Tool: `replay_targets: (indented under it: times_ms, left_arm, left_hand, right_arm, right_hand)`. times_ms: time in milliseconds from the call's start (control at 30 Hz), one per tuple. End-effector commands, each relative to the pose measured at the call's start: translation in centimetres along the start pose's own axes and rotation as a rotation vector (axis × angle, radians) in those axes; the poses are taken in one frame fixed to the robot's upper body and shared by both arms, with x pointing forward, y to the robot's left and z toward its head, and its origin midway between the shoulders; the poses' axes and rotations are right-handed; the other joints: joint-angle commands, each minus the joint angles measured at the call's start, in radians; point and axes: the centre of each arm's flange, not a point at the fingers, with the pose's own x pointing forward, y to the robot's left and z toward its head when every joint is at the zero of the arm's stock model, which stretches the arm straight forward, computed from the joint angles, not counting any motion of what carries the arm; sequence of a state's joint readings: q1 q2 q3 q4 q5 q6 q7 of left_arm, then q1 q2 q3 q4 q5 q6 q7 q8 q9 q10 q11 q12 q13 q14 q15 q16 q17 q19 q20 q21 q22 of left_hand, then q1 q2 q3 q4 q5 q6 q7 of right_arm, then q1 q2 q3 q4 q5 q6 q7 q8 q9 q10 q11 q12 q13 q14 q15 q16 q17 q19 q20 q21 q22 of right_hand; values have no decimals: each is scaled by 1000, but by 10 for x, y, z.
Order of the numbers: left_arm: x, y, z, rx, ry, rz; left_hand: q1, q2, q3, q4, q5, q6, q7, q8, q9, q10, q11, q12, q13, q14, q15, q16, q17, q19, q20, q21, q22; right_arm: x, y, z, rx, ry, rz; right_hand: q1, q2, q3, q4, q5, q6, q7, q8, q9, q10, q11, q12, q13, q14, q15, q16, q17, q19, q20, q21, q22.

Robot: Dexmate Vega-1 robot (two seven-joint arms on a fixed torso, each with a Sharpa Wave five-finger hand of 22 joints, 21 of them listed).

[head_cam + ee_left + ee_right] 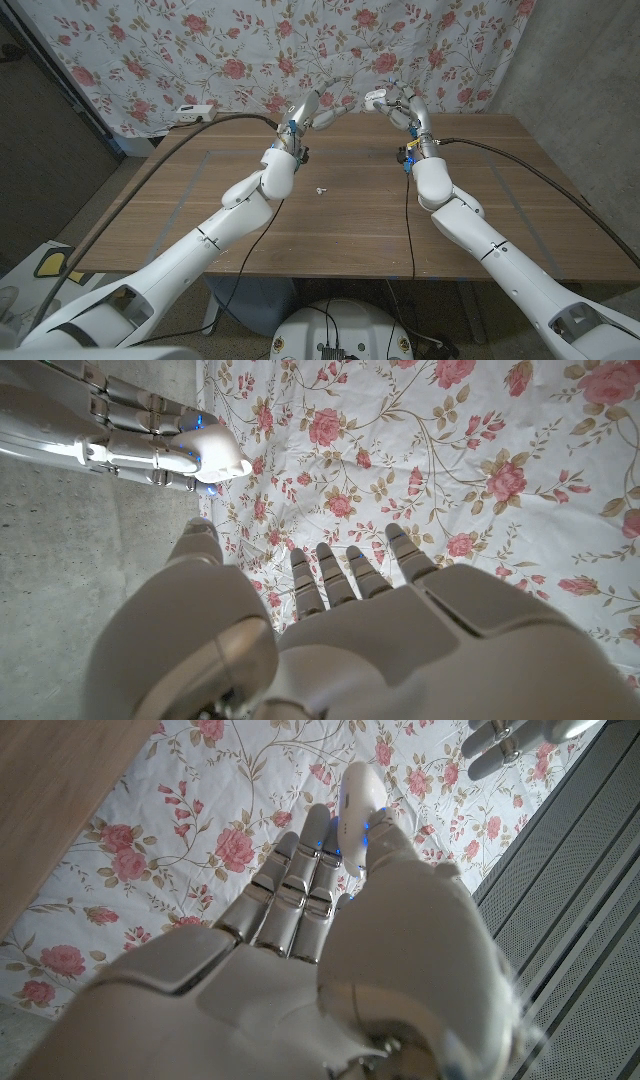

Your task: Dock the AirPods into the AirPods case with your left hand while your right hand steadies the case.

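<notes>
Case (357,802), white and rounded, sits pinched in right hand (400,104), raised above table's (350,230) far edge by floral cloth (250,50). Left hand (308,112) hovers just beside case, fingers (340,575) spread, nothing held. Small white AirPod (321,188) lies on table well short of case, nearer left arm; long axis too small to tell. Left hand likely must come back and down for it.

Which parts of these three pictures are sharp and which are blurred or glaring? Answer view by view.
Head view: evenly lit and sharp, with the small white AirPod crisp on the table. Left wrist view: the left hand close up is soft, the floral cloth sharper. Right wrist view: the right hand is softly blurred, and the white case glares.
</notes>
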State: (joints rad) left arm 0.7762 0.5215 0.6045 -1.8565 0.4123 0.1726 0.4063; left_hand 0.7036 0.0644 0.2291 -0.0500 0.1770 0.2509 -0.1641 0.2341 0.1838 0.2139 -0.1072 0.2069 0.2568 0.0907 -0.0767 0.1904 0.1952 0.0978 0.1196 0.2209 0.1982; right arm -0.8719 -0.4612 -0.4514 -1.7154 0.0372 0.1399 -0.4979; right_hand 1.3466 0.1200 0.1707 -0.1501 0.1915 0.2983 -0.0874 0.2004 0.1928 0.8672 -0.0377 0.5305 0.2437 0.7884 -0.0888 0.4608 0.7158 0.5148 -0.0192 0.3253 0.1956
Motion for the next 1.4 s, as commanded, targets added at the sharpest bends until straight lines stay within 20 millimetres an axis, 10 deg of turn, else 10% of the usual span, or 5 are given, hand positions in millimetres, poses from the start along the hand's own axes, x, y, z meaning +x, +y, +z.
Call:
replay_targets:
  times_ms: [33,300,733,1400]
  left_arm:
    - [-5,-11,-9,-94,59,-17]
    - [-3,-22,-12,-178,67,-39]
    - [-3,-32,-16,-288,88,-76]
    - [-7,-34,-22,-380,123,-58]
  left_hand:
    - [-8,1,1,-8,0,37,-2,12,3,-9,-2,1,0,-5,6,-1,1,-9,2,-1,3]
    - [-15,8,7,-16,1,141,56,30,2,-19,9,6,-7,-11,13,1,1,-14,4,-1,3]
    - [-24,5,7,-23,0,156,-10,17,1,-48,12,1,-12,-30,24,-2,1,-28,17,-4,3]
    - [-27,7,9,-28,1,169,-12,11,1,-44,11,7,-14,-23,27,4,1,-30,19,-3,4]
  right_arm:
    - [0,-4,1,-9,-14,-32]
    - [-1,-3,3,-10,-20,-19]
    - [-4,4,6,-28,-49,17]
    - [-3,9,2,-26,-164,74]
  right_hand:
    - [3,7,-2,0,6,6,0,5,2,143,-135,8,5,10,-152,-1,6,-1,0,5,0]
    - [3,7,-2,0,6,6,1,5,2,143,-135,8,4,10,-152,-3,7,-2,1,5,0]
    - [3,7,-2,0,6,6,-1,5,2,143,-135,8,4,11,-152,-5,10,-2,0,6,0]
    - [2,10,-3,2,5,5,-21,4,3,131,-135,5,5,8,-152,-10,17,-12,-12,3,1]
